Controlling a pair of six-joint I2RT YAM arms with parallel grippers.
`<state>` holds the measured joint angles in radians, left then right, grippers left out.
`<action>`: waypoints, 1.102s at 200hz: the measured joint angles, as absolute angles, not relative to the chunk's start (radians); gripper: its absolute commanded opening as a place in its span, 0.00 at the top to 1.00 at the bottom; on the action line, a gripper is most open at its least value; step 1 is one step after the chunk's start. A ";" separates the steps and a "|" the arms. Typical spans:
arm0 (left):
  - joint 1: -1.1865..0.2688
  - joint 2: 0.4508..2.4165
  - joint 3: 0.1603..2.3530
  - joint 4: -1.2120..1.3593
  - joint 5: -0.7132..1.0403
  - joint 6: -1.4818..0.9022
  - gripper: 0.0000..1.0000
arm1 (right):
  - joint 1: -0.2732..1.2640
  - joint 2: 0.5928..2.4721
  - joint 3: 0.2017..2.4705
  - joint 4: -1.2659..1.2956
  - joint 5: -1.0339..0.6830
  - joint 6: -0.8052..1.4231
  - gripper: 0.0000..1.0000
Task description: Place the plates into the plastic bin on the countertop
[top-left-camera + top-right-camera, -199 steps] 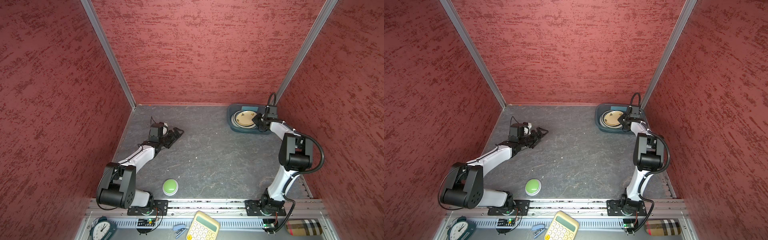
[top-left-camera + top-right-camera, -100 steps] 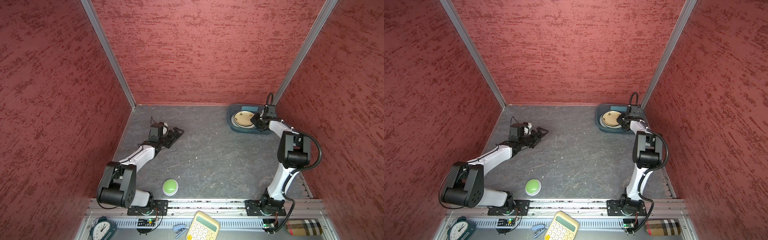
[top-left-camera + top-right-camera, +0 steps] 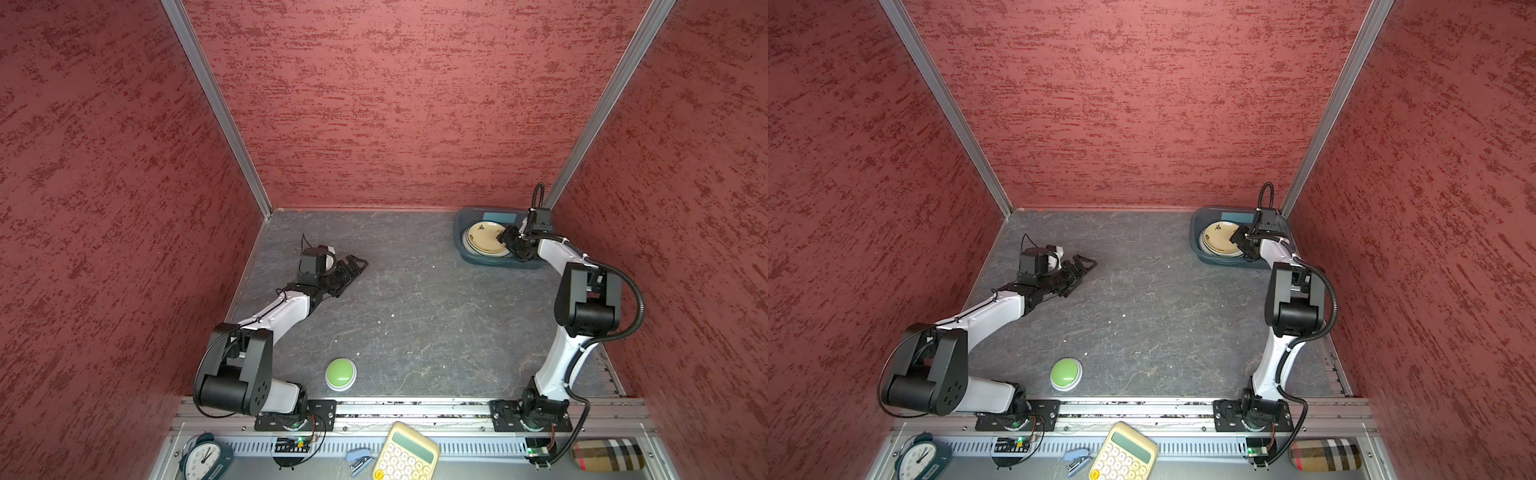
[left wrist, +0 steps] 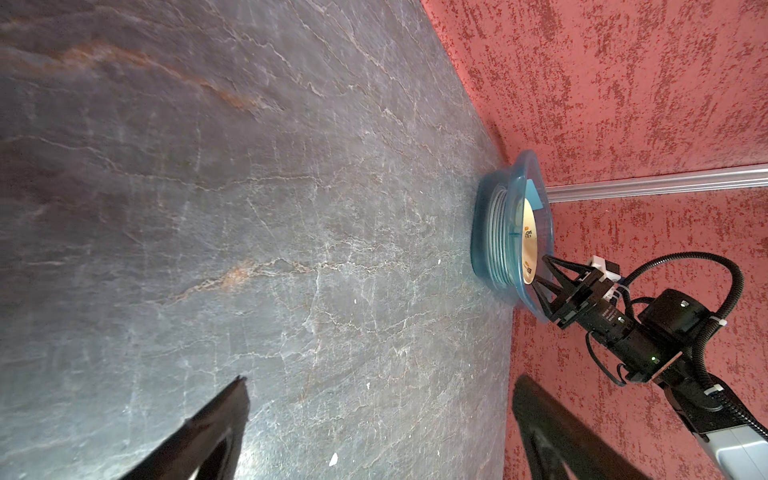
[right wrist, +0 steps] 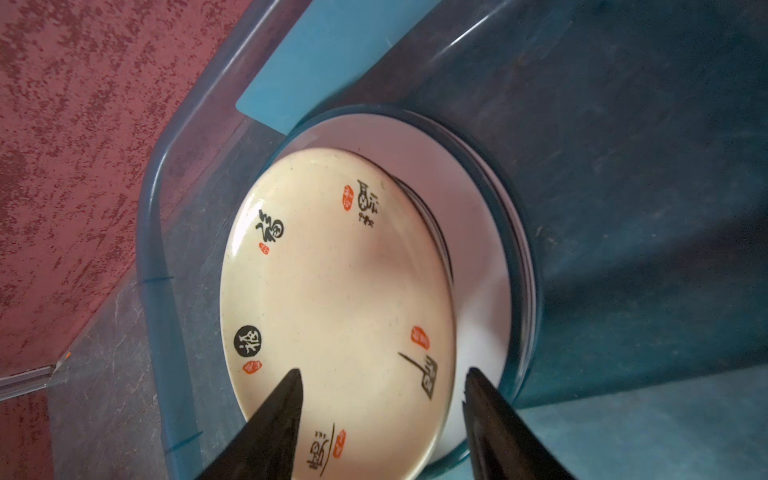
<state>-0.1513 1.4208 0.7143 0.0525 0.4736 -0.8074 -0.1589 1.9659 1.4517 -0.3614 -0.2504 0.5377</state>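
Note:
The plastic bin (image 3: 462, 232) (image 3: 1196, 237) stands on the countertop (image 3: 415, 311) in the far right corner. Inside it lies a stack of plates (image 4: 498, 232), topped by a cream-yellow plate (image 3: 482, 240) (image 3: 1217, 240) (image 5: 332, 291) with black and red marks. My right gripper (image 3: 505, 240) (image 3: 1238, 241) (image 5: 383, 370) hangs over the near edge of that plate, open, its fingers standing either side of the rim and holding nothing. My left gripper (image 3: 357, 266) (image 3: 1086, 266) (image 4: 380, 379) is wide open and empty, low over the countertop at the left.
A green dome button (image 3: 340, 372) (image 3: 1065, 372) sits near the front edge. Beyond the front rail lie a clock (image 3: 203, 457), a yellow calculator (image 3: 405, 453) and a small stapler (image 3: 359, 459). Red walls close in the back and both sides.
My right gripper's jaws have spread apart over the cream-yellow plate, which now lies free on the stack. The left arm has not moved.

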 measured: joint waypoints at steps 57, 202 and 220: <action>-0.146 1.419 0.706 0.052 0.474 -0.807 0.01 | -0.152 1.988 1.500 -0.390 -0.259 0.526 0.15; -0.127 1.409 0.706 0.039 0.469 -0.797 0.01 | -0.138 1.990 1.499 -0.420 -0.224 0.515 0.12; -0.112 1.383 0.706 0.021 0.457 -0.783 0.01 | -0.135 1.914 1.414 -0.378 -0.221 0.516 0.06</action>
